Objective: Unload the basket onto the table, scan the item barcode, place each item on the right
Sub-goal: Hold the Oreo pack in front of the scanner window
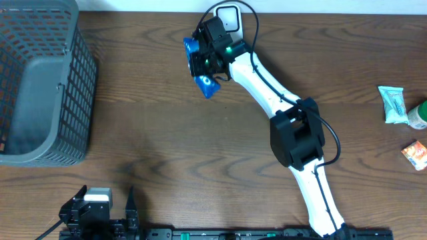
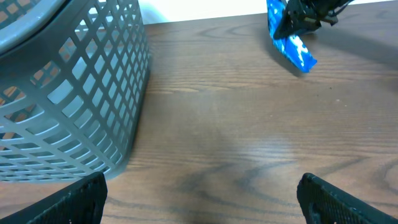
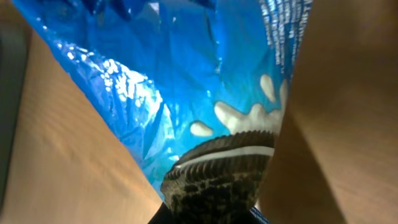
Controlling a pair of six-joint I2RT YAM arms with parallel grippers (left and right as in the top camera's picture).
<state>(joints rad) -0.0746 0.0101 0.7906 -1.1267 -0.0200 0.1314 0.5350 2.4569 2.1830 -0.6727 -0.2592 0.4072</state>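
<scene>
Right gripper (image 1: 202, 65) clamped on blue cookie packet (image 1: 207, 86), which hangs from its fingers. White scanner (image 1: 229, 19) sits just beyond the gripper. Barcode not visible. Judgement: rotate the wrist slowly and present the flat panel squarely to the scanner. Left gripper (image 1: 107, 203) wide, empty.

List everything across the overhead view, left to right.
grey basket → blue cookie packet → white scanner → pale green packet
</scene>
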